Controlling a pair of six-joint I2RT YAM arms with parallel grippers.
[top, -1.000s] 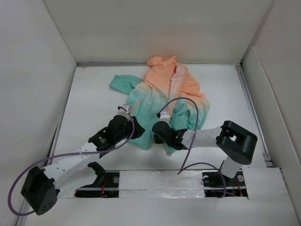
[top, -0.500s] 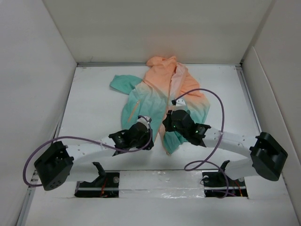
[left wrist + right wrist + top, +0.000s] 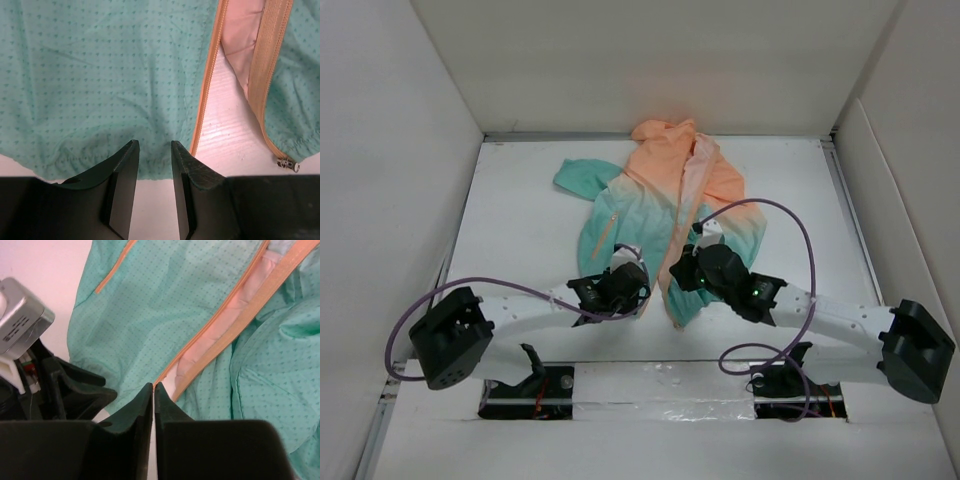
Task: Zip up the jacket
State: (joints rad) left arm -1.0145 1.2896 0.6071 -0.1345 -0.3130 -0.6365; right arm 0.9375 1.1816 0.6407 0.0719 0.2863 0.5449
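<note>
White desk point(image 3: 520, 240), boxed in by plain white panel walls point(image 3: 650, 60) on left, far and right sides; both arm bases at the near edge, a purple cable point(image 3: 780, 215) looping off each arm. jacket point(image 3: 660, 215) lies flat mid-desk, front up, unzipped: peach hood point(image 3: 665, 140) toward the far wall, teal hem toward the arms, one teal sleeve point(image 3: 575, 178) splayed out to the left of the overhead view. Front is open in a narrow V, pale pink lining point(image 3: 242, 40) and a wedge of bare desk showing between the two orange zipper tapes point(image 3: 205, 85). Metal zipper slider point(image 3: 287, 162) sits at the bottom end of the right-hand tape in the left wrist view, resting on the desk. Left end effector point(image 3: 152, 160) is at the hem, just left of the nearer tape, fingers narrowly apart with gathered teal hem visible in the gap; not clamped on anything I can see. Right end effector point(image 3: 153, 390) has its fingers pressed together, tips up in the air over the opening; can't tell whether any tape is pinched between them. Both wrists sit close together over the hem, either side of the opening.
</note>
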